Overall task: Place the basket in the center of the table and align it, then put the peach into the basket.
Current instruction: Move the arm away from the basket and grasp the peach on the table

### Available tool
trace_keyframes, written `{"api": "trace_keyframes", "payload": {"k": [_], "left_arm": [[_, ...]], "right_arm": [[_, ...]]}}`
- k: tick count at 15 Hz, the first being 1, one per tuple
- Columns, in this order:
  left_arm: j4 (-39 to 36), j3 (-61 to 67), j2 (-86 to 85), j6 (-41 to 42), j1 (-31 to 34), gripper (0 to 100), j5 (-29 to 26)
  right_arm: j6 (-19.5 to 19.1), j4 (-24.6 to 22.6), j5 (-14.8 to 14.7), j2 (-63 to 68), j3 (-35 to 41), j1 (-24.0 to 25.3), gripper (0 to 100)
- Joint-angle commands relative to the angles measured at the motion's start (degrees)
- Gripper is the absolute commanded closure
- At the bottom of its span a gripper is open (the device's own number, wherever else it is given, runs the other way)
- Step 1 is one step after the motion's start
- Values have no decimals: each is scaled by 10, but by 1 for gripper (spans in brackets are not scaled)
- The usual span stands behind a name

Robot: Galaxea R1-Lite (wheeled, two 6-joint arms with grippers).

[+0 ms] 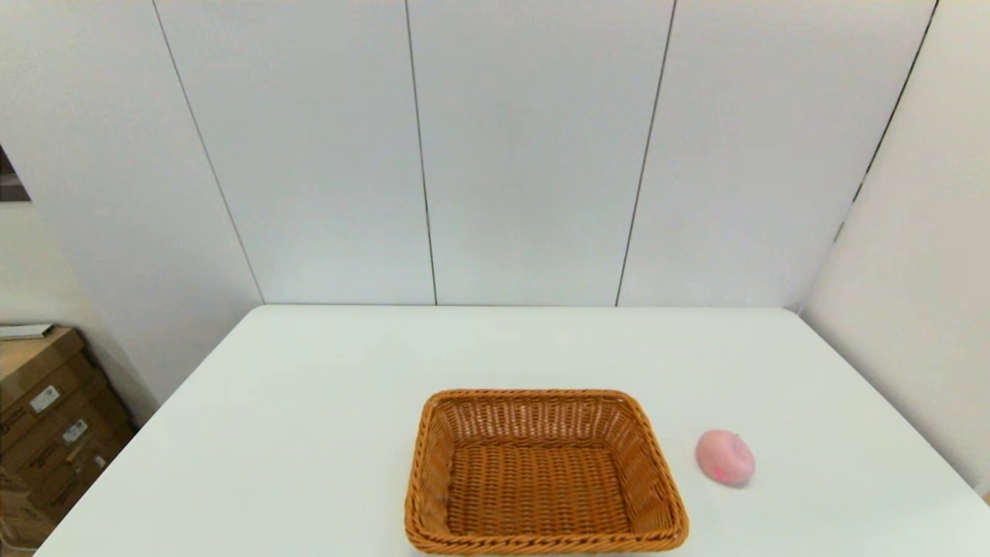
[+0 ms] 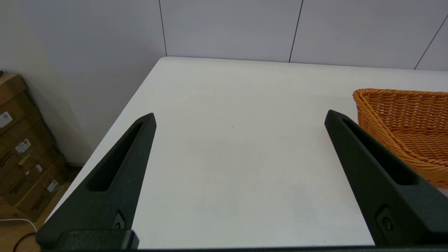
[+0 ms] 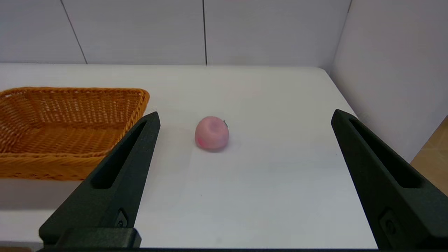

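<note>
Left gripper (image 2: pixel 239 117): we see its fingers spread wide above bare table (image 1: pixel 309 402), holding nothing
Basket (image 1: pixel 545 472): near the table's front edge, about centred; nothing inside
Peach (image 1: pixel 725 457): on the table just right of the basket
Right gripper (image 3: pixel 245 117): wide, unladen, facing the peach

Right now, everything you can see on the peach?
The peach is small, roundish, pale pink with a deeper pink blush low on one side and a tiny dark stem on top. It looks smooth and whole. It rests on the bare white table, to the robot's right of the basket, apart from it. Nothing else touches it; neither gripper holds it.
</note>
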Motion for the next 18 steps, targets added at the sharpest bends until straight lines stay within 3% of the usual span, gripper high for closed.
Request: {"api": "trace_keyframes", "payload": {"k": [1,2,3,5,7,10,18], "left_arm": [[0,0,-1,0,0,0,0],[0,0,-1,0,0,0,0],[1,0,-1,1,0,0,0],[0,0,-1,1,0,0,0],[0,0,-1,0,0,0,0],[0,0,-1,1,0,0,0],[0,0,-1,-3,0,0,0]], "right_arm": [[1,77,1,421,-154,-1,0],[0,60,-1,508,-168,-1,0],[-4,-7,-4,645,-182,0,0],[-4,-86,-24,779,-193,26,0],[-3,-100,-43,866,-214,59,0],[1,-120,-29,954,-242,88,0],[1,-134,-32,1064,-310,96,0]]}}
